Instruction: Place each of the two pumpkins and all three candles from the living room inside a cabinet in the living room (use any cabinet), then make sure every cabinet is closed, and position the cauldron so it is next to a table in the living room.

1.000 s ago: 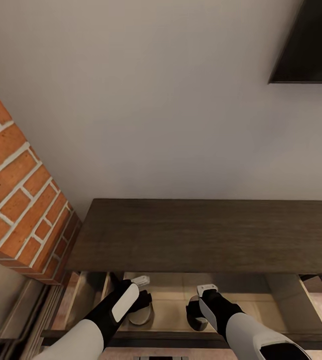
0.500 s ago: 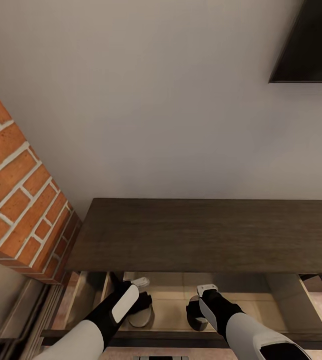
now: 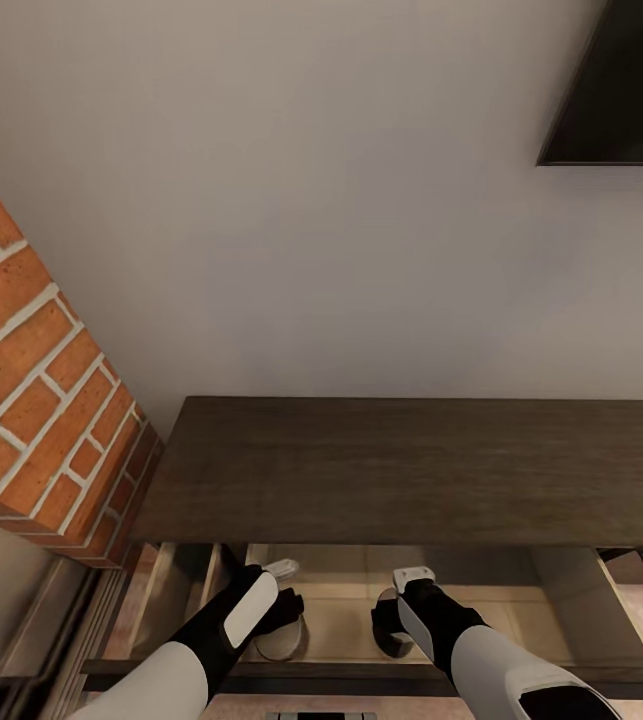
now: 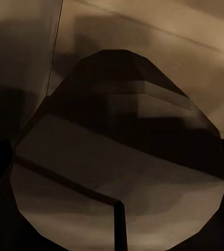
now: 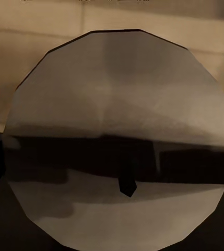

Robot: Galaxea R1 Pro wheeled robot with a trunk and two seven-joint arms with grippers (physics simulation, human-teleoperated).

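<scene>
Candles (image 3: 283, 634) (image 3: 389, 622) sit under both pincers (image 3: 286, 605) (image 3: 393, 620) inside cabinet (image 3: 411, 470); grip unclear.

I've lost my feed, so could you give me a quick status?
Both arms down inside the cabinet's open drawer. Left gripper over one candle, right gripper over another. Jaw states unclear.

The cabinet (image 3: 411, 470) has a dark-brown wood-grain top and a pale tan drawer inside (image 3: 341, 625). The wall (image 3: 311, 200) is plain grey. The brick column (image 3: 31, 380) is orange-red with pale mortar lines. Both arms are black and white. The candles (image 5: 117, 136) look grey-beige.
</scene>
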